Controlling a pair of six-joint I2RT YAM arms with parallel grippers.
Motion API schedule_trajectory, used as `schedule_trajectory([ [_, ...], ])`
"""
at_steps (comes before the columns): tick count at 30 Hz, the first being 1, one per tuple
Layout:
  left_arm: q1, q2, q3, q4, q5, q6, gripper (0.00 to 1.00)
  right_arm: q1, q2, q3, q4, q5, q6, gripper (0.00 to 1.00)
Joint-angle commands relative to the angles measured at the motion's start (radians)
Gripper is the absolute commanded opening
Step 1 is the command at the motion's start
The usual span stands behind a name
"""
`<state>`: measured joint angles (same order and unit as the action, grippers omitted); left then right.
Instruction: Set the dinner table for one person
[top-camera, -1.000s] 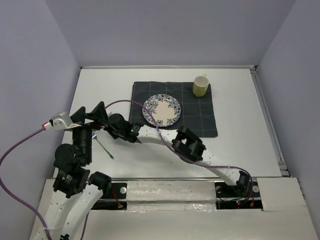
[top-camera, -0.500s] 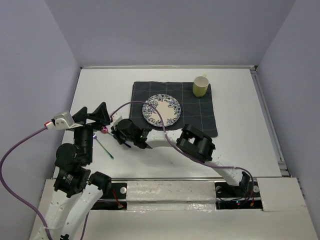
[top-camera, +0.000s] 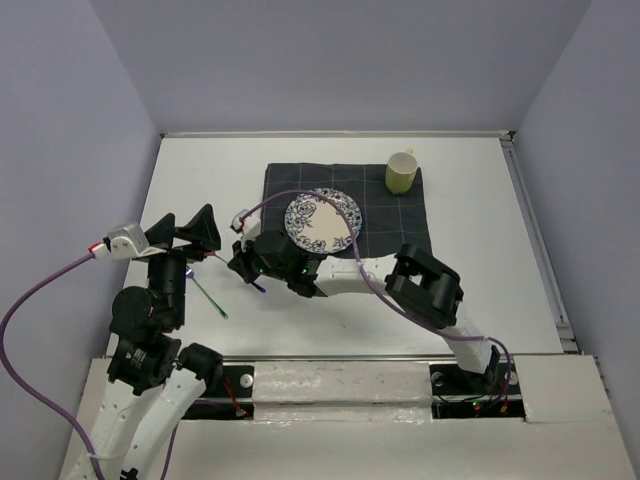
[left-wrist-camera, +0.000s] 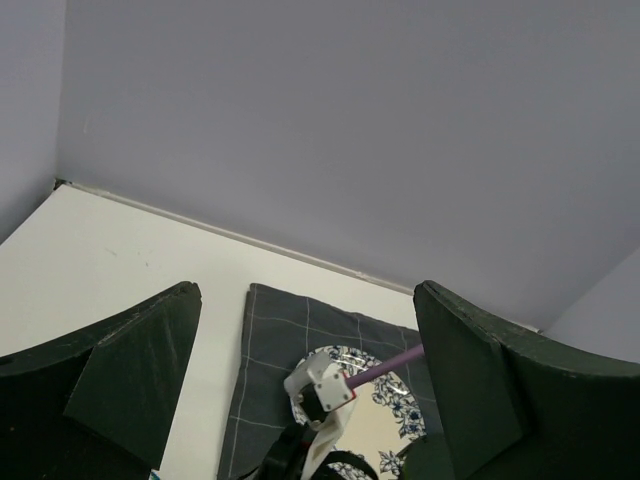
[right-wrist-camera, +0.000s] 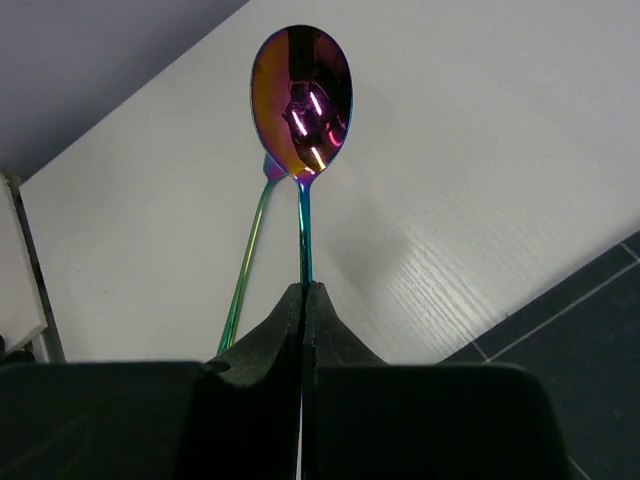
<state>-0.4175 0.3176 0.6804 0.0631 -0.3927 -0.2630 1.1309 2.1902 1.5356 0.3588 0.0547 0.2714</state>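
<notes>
The white desk (top-camera: 480, 230) fills the floor of the scene from the arms' bases to the back wall. Near its front left part the left claw (left-wrist-camera: 308, 330) hangs above the surface with its two dark fingers spread wide, nothing between them. Just beside it, the right arm reaches across from the right, and the right claw (right-wrist-camera: 303, 295) is pressed together on the thin handle of an iridescent spoon (right-wrist-camera: 300, 100). The spoon's bowl points away from the claw, over bare white desk. A second utensil (right-wrist-camera: 245, 270) with a green-tinted handle lies on the desk beneath the spoon, its head hidden behind the spoon's bowl. Farther back, a dark checked mat (top-camera: 400, 230) lies flat on the desk. A blue-patterned plate (top-camera: 325, 215) rests on the mat's left half. A yellow-green cup (top-camera: 401, 172) stands upright at the mat's far right corner.
</notes>
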Motion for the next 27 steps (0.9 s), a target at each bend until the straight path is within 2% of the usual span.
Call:
schedule_trajectory([
  [1,-0.003,0.003,-0.004,0.053,0.003,0.018,0.99,-0.043,-0.105,-0.121,0.149,0.063,0.068,0.00],
  [4,-0.003,0.008,-0.004,0.053,0.005,0.016,0.99,-0.103,-0.203,-0.210,0.167,0.117,0.066,0.00],
  [11,-0.012,0.017,-0.007,0.053,0.018,0.010,0.99,-0.299,-0.469,-0.549,0.180,0.217,0.110,0.00],
  [15,-0.018,0.029,-0.008,0.052,0.031,0.010,0.99,-0.399,-0.530,-0.636,0.144,0.307,0.106,0.00],
  [18,-0.029,0.041,-0.012,0.043,0.034,0.007,0.99,-0.482,-0.543,-0.660,0.108,0.326,0.109,0.00],
  [27,-0.033,0.080,-0.013,0.040,0.037,0.002,0.99,-0.563,-0.445,-0.589,0.042,0.367,0.110,0.00],
])
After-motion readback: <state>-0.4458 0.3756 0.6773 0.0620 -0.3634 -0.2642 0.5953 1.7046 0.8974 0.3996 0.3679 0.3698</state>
